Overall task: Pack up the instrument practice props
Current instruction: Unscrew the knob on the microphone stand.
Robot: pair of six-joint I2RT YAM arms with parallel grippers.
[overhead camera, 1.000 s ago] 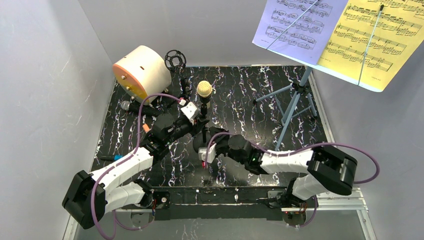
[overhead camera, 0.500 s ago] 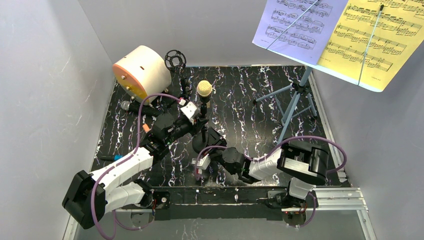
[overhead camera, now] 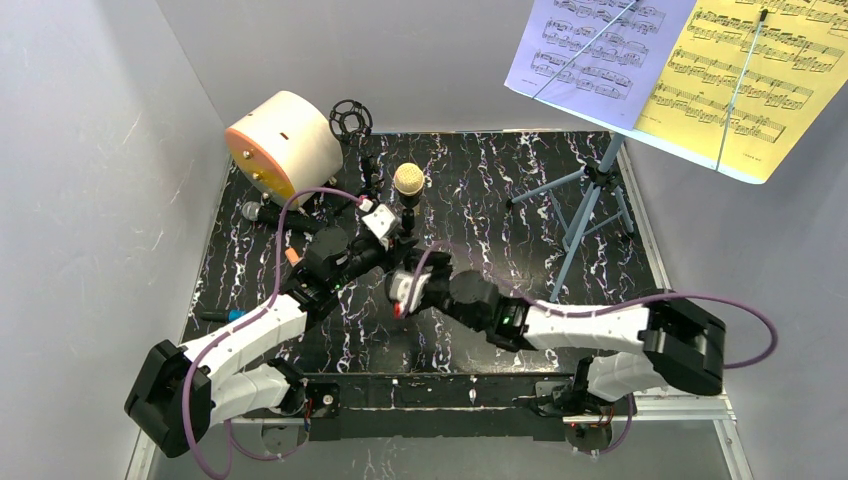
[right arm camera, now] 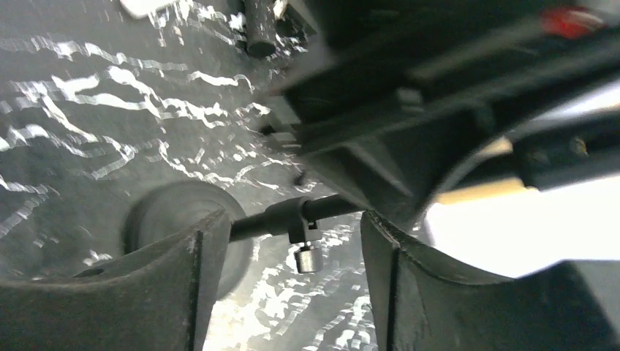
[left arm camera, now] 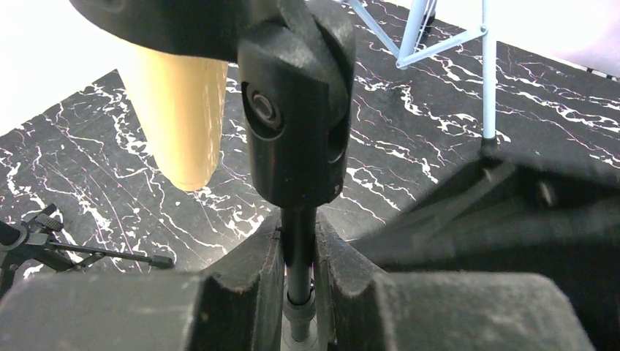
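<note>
Table (overhead camera: 500, 170): black, white-veined. Near its middle the round-base pole (right arm camera: 256, 224) is seen standing, with the cream mic (overhead camera: 407, 179) carried at its top in a black clip (left arm camera: 296, 110). The left gripper (left arm camera: 298, 256) is clamped on the thin shaft just under the clip, and both fingers (left arm camera: 241, 285) are pressed against it. The right gripper (right arm camera: 292, 241) is spread wide lower on the same pole. Its fingers (right arm camera: 183, 285) are set on either side of the shaft and a small clamp knob, with clear gaps and no contact visible. The round base (right arm camera: 164, 212) is seen just beyond the left-hand finger in the wrist view. The silver-headed mic (overhead camera: 255, 211) is laid flat at the table's left, near the cream cylinder (overhead camera: 290, 135), which rests on its side in the far left corner. Black tripod legs (left arm camera: 44, 245) are noted on the table to the left of the held pole, but it cannot be told how the rest of that stand lies. The blue rack (overhead camera: 585, 210) stands upright at far right, well apart from both grippers. The lavender sheet (overhead camera: 590, 45) and yellow sheet (overhead camera: 770, 80) are held side by side on its desk, lavender to the left.
</note>
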